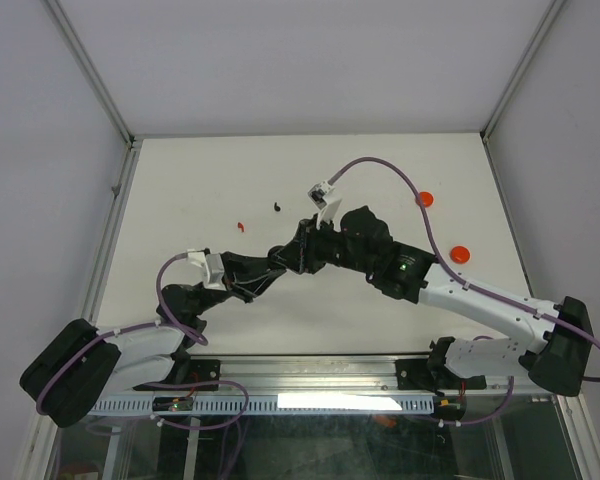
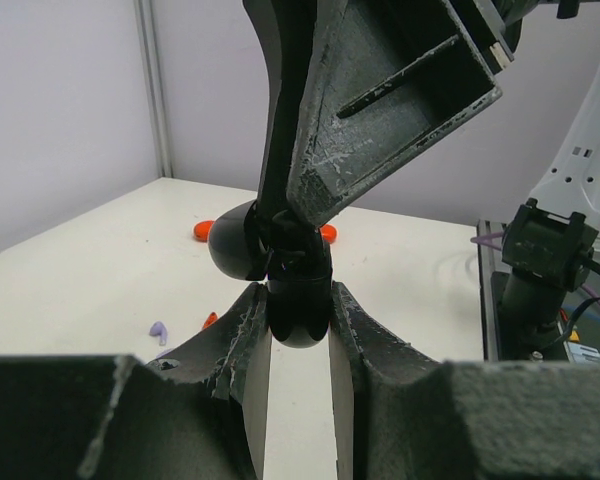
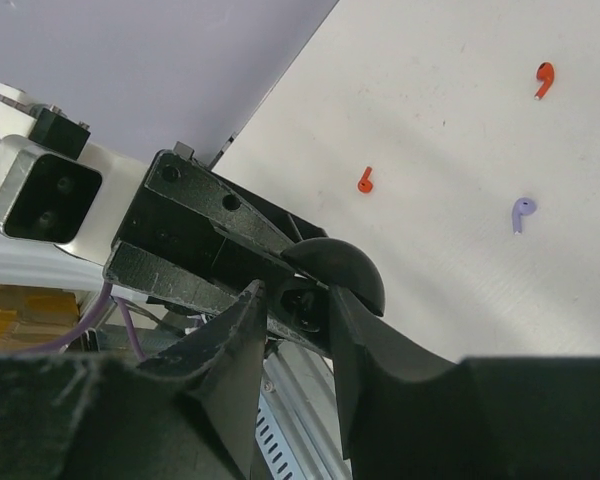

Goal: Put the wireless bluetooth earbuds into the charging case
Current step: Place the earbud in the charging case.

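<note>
The left gripper (image 2: 298,330) is clamping a black charging case (image 2: 298,300), lid hinged open, above mid-table. The right gripper (image 3: 292,310), jaws narrowly parted, is reaching into the case from the opposite side; whether it is holding a black earbud cannot be told. Red earbuds (image 3: 365,180) and a lavender earbud (image 3: 521,212) are lying well apart on the table (image 1: 180,200), open room around them.
</note>
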